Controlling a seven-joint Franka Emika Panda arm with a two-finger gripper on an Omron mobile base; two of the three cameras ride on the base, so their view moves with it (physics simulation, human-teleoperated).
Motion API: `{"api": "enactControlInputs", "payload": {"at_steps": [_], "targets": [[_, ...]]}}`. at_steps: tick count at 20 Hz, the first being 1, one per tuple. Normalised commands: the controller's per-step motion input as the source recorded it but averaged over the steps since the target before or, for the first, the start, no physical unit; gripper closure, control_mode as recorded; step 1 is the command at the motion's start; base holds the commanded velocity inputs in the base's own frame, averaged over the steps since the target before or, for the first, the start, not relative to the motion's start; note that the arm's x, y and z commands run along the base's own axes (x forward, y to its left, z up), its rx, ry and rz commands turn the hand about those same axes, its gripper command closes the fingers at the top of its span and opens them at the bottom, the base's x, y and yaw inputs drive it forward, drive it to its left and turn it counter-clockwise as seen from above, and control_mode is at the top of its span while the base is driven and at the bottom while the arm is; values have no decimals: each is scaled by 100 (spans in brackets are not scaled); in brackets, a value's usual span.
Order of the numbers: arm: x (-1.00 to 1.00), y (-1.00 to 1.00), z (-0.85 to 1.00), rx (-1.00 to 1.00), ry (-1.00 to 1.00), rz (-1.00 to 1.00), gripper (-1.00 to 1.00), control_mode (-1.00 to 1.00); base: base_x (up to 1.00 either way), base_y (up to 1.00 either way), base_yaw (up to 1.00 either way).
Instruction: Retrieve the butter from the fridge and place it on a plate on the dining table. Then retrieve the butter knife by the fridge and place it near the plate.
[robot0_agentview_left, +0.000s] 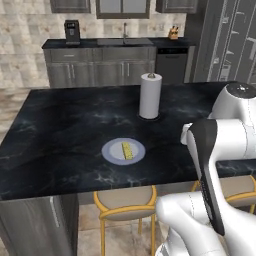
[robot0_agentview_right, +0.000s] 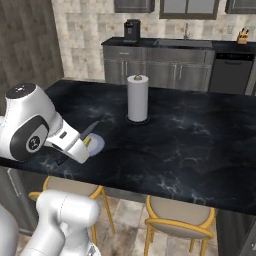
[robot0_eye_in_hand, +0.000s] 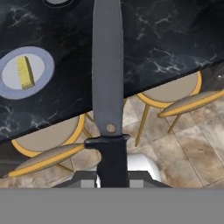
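The butter is a small yellow stick lying on the round pale plate on the black marble dining table. The hand view shows the same butter and plate at upper left. My gripper is shut on the handle of the dark grey butter knife. The blade points out over the table's near edge, to the right of the plate. In the right base view the knife sticks out of my hand above the plate, which the hand partly hides. The grey fridge stands at the far right.
A paper towel roll stands upright on the table beyond the plate. Yellow-framed stools sit under the table's near edge. The back counter holds a coffee machine, a sink and a knife block.
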Motion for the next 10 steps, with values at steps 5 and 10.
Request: {"api": "enactControlInputs", "payload": {"at_steps": [5,10], "targets": [[0,0,0,0,0,0,100,100,43,36,-2],[0,0,0,0,0,0,100,100,39,35,-3]]}}
